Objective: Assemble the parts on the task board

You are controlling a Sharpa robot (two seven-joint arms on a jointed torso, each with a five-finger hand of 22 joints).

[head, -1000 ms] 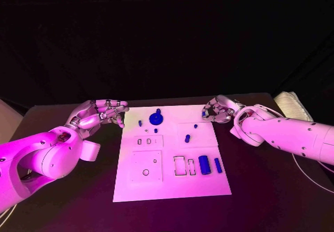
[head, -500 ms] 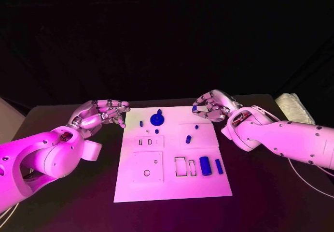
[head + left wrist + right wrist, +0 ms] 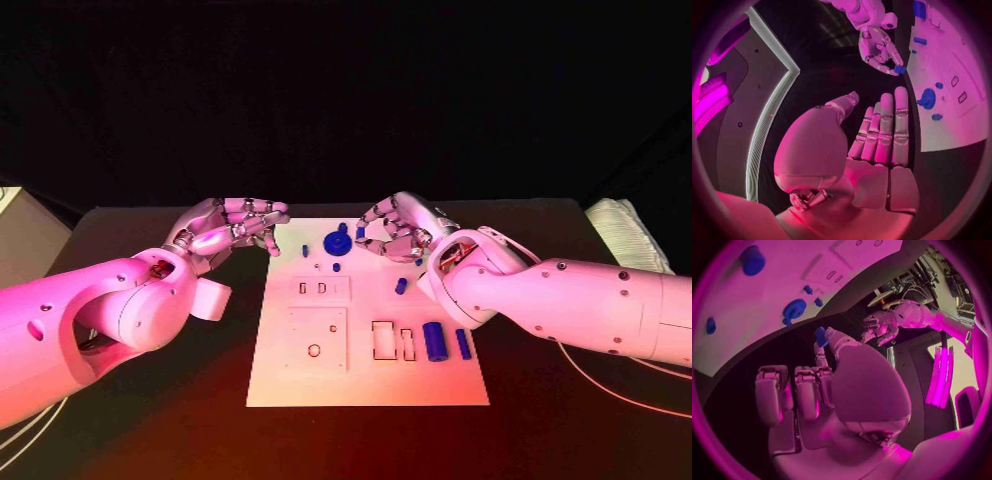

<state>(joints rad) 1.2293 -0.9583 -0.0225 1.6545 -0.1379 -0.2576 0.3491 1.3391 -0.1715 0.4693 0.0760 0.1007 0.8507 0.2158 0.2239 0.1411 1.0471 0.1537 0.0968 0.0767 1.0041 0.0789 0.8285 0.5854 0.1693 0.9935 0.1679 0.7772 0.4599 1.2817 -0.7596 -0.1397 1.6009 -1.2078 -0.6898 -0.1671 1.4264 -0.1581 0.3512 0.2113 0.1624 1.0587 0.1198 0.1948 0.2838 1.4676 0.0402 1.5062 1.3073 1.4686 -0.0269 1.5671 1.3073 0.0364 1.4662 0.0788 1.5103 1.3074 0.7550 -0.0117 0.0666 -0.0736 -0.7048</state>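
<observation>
Though small, seemingly peg [image 3: 820, 335] in right hand [image 3: 397, 228]

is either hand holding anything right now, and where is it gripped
The right hand pinches a small blue part between thumb and fingertip; which end it grips cannot be told. The left hand holds nothing, its fingers apart.

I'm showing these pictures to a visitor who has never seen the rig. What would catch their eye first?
Likely the two hands hanging over the far end of the white board: the right hand pinches a small blue part at its fingertips, and the left hand holds nothing. Next, the round blue part between them and the blue cylinder nearer the robot.
</observation>
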